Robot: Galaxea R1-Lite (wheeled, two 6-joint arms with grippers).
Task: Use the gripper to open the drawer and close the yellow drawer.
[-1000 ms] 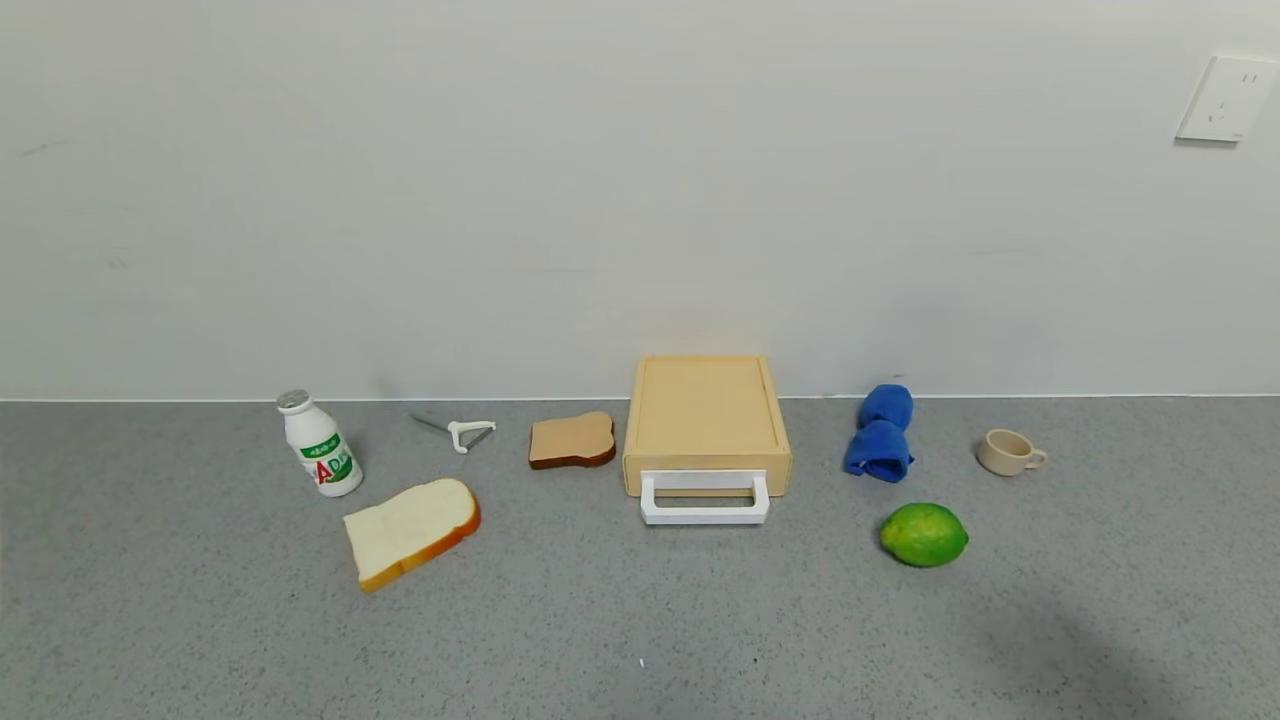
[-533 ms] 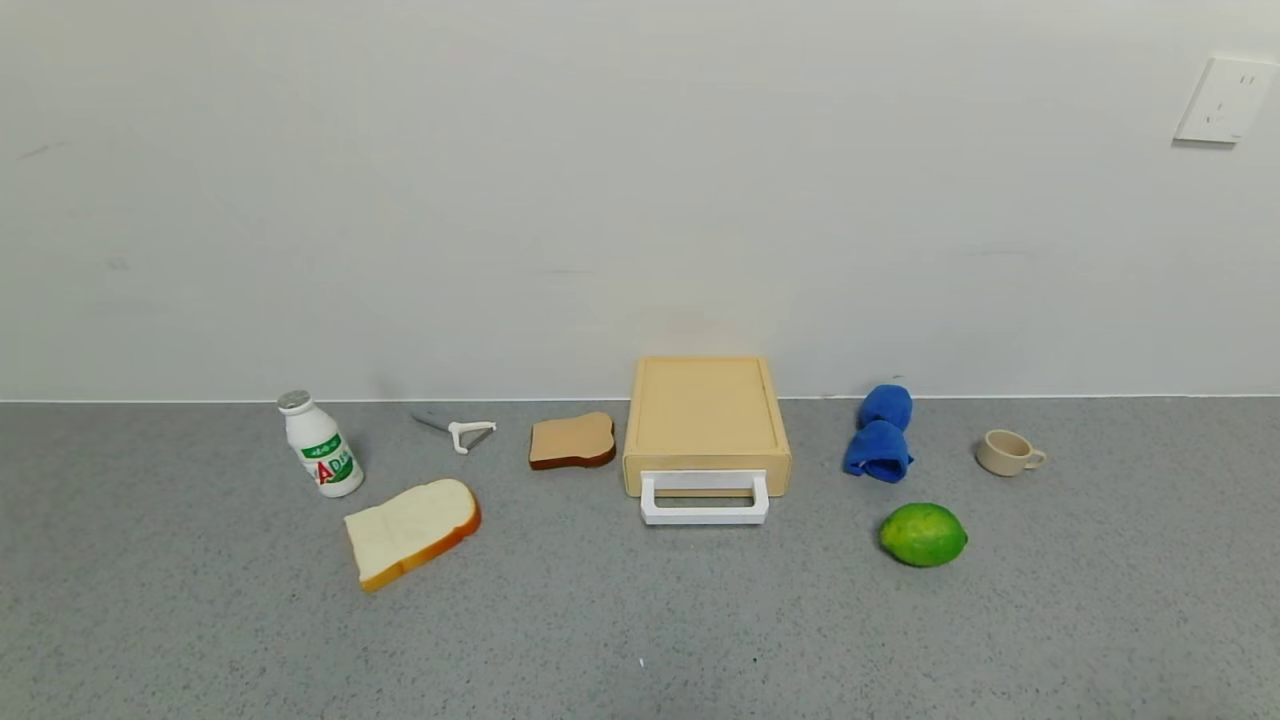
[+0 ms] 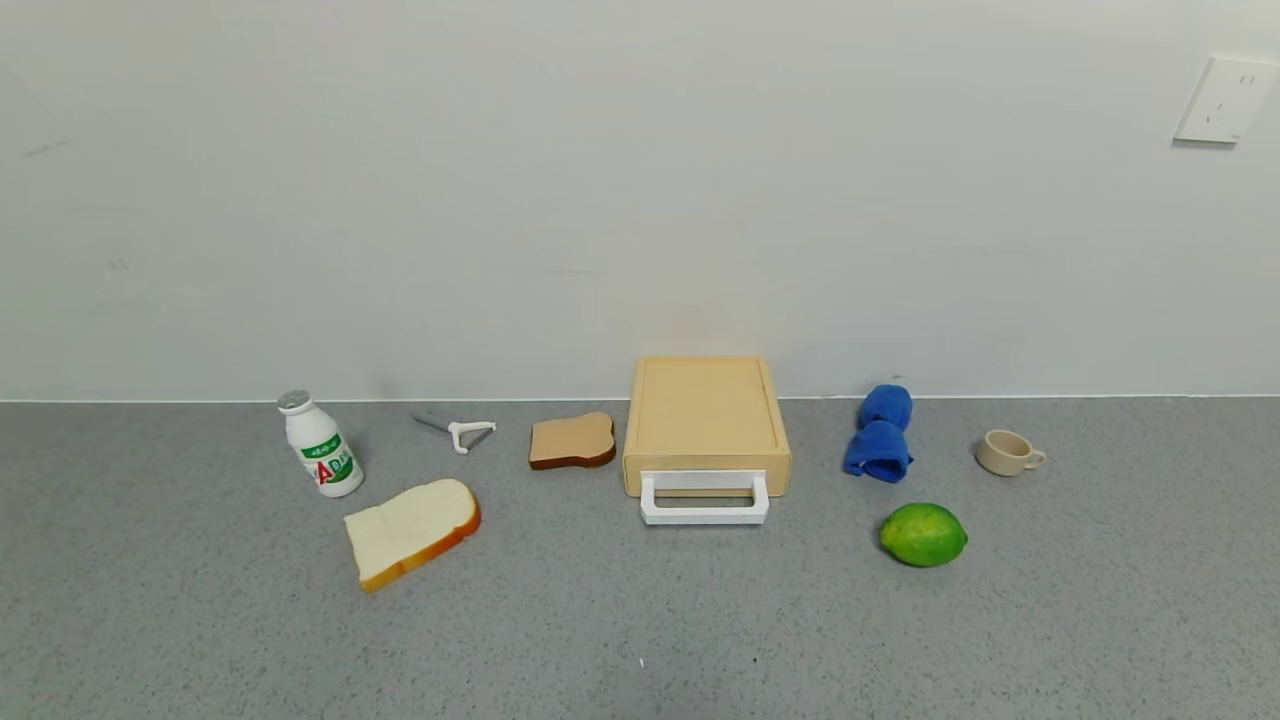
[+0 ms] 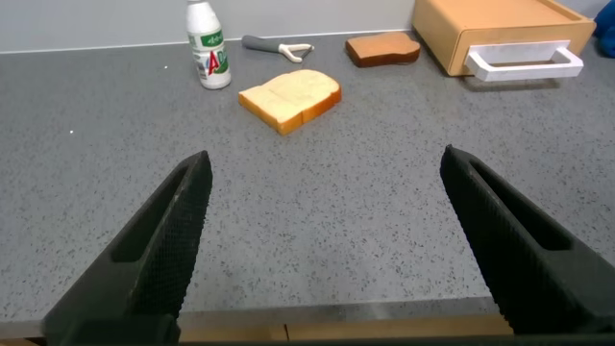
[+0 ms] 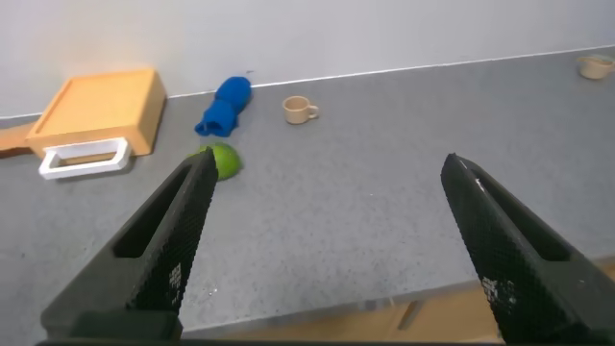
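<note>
The pale yellow drawer [image 3: 706, 423] sits against the back wall near the middle of the grey speckled counter [image 3: 640, 620], its front flush with the box, so it looks shut, and its white loop handle [image 3: 704, 499] juts out toward the robot. Neither arm shows in the head view; both hang back at the near edge of the counter, well apart from the drawer.

The left gripper [image 4: 327, 240] hovers well above the counter's near edge with its dark pointed jaws spread wide and nothing between them. From its wrist view the drawer [image 4: 504, 34] lies far ahead and off toward the robot's right, with the white bread slice [image 4: 289, 98] and the little milk drink bottle [image 4: 207, 48] nearer to it.

The right gripper [image 5: 327, 240] is likewise spread wide and holds nothing (its fingers frame only grey counter). In its view the drawer [image 5: 96, 113] is far off toward the robot's left, beyond the lime [image 5: 222, 160].

Around the drawer: a brown toast slice [image 3: 572, 440] just beside its left side, a white peeler [image 3: 462, 432] further left, a rolled blue cloth [image 3: 881, 433] near its right side, then a beige cup [image 3: 1008, 452]. A small object at the far edge of the right wrist view is too small to make out.
</note>
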